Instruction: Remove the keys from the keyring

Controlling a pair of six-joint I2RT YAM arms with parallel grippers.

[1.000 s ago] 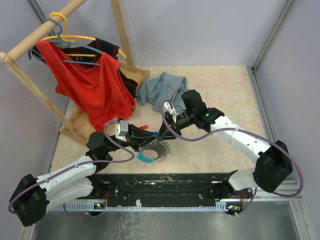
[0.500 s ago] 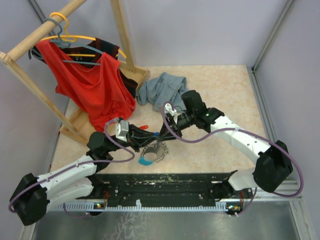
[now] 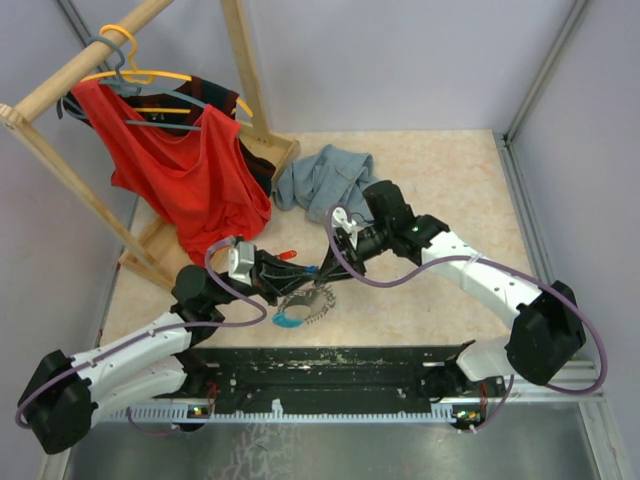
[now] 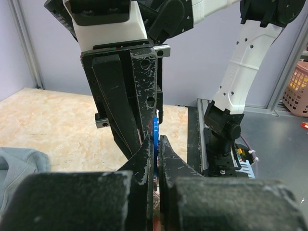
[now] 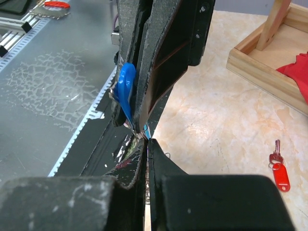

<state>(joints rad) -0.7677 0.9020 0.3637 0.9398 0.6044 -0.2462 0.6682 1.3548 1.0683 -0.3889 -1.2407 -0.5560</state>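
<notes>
One key looks done: the red key point(image 5: 278, 172) lies loose on the table point(image 3: 440, 190), well apart from the ring and just beyond the left gripper point(image 4: 155, 144). That gripper is clenched, its fingers pressed together at the tips. A blue key point(image 5: 126, 86) stands on edge against those fingers, so I judge it is still attached and is the one being worked on. Whether the left fingers pinch the key itself or the metal beside it, I cannot tell.

Just right of there and a little nearer the arm bases, the keyring point(image 3: 291, 320) sits below the meeting fingertips with its chain bunched beside it. It hangs from the fingertips, well above the table.

Further right, the right gripper point(image 5: 147, 142) is also clenched, tip to tip with the left one, on that same small bunch of metal.

No green key shows in any view. I find no brand, label or writing clear enough to read.
</notes>
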